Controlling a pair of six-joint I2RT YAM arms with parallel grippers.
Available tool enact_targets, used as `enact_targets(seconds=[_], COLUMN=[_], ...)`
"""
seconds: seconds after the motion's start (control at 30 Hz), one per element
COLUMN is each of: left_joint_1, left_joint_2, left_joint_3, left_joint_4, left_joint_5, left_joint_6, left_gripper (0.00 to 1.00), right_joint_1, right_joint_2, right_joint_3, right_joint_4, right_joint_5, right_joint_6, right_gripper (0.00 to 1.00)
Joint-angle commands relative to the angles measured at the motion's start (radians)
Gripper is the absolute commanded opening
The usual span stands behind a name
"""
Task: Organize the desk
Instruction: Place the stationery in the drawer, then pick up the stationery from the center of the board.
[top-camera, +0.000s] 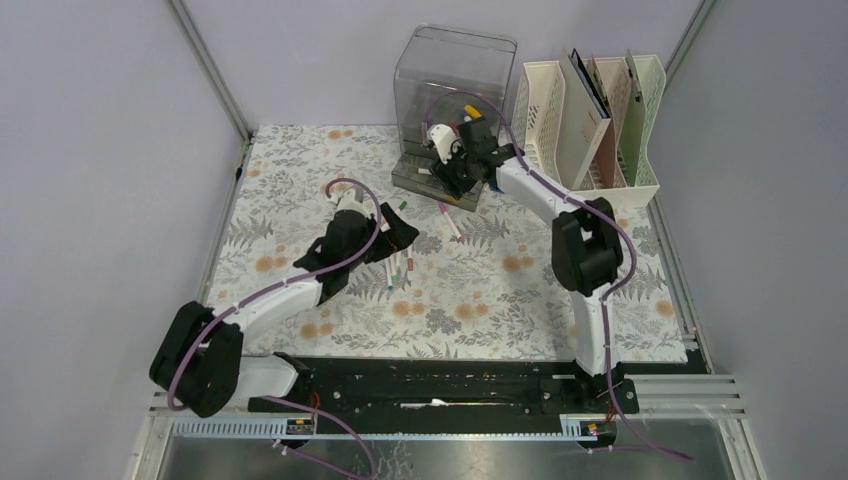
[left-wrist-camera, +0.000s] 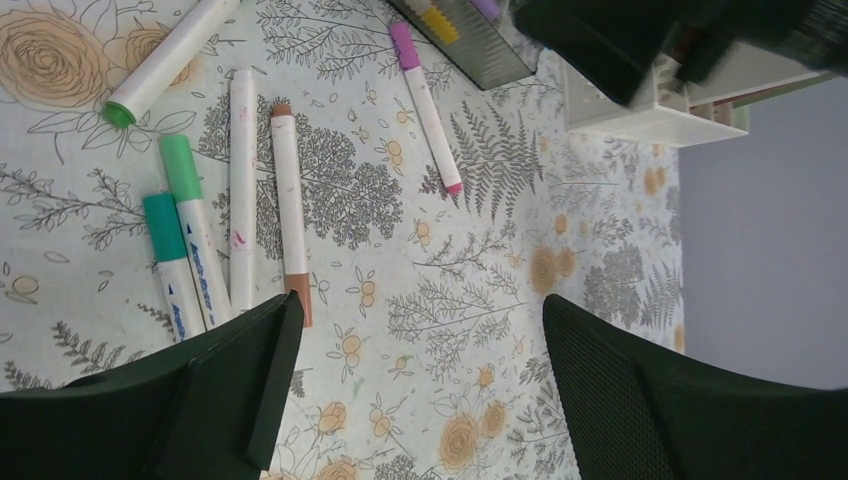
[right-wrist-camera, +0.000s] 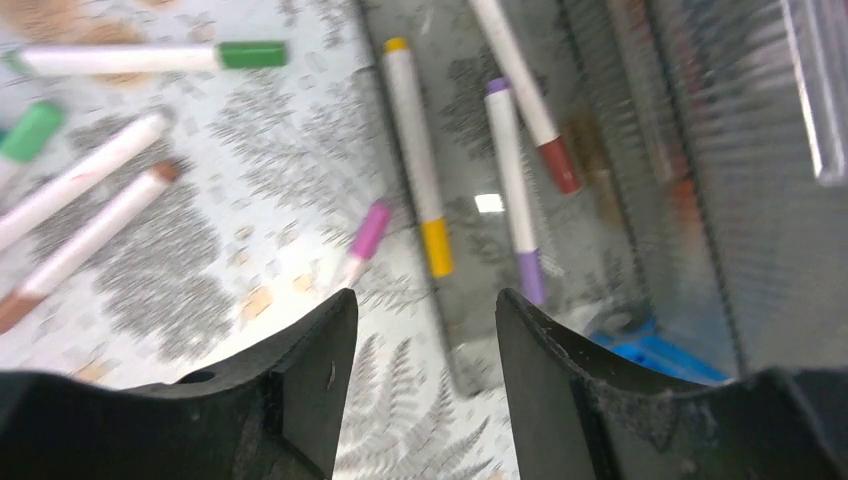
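The desk is covered with a white cloth printed with ferns and flowers. Several markers lie loose at its middle: a brown one, a white one, a green one, a teal one and a pink one. My left gripper hovers open just beside them, holding nothing. My right gripper stands open over the front edge of a grey tray. In that tray lie a yellow marker, a purple marker and a red-capped marker.
A clear plastic box stands over the tray at the back. White and green file holders with folders stand at the back right. A green-capped marker lies apart from the cluster. A black rail runs along the near edge.
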Motion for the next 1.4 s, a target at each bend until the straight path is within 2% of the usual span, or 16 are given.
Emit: enact_targets(seconds=[0.0,0.27,0.4,0.57,0.77,1.1,1.37], left_joint_1=[0.004,-0.027,-0.082,-0.108,-0.114,-0.119,-0.12], left_joint_2=[0.094,0.328,0.438,0.551,0.598,0.648,0.705], left_joint_3=[0.153,0.379,0.502,0.587,0.646,0.664,0.692], left_joint_4=[-0.122,-0.374,-0.493,-0.565,-0.597,-0.611,-0.626], left_joint_5=[0.021,0.005,-0.104,-0.182,-0.235,-0.275,-0.264], left_joint_6=[0.062,0.122,0.157,0.175,0.187,0.188,0.194], left_gripper=[0.92,0.7,0.6,0.47,0.46,0.46,0.34], right_joint_1=[0.01,-0.013,-0.046,-0.067,-0.077,-0.083,-0.094], right_joint_2=[-0.203,-0.407,-0.489,-0.555,-0.572,-0.544,-0.542], right_joint_3=[-0.091,-0.351,-0.471,-0.579,-0.616,-0.61,-0.622], right_joint_4=[-0.059,-0.095,-0.097,-0.077,-0.062,-0.058,-0.052], right_joint_5=[-0.131,-0.258,-0.312,-0.322,-0.332,-0.359,-0.363], right_joint_6=[0.069,0.169,0.199,0.2,0.206,0.217,0.221], right_gripper=[0.6,0.6,0.6,0.61,0.61,0.61,0.61])
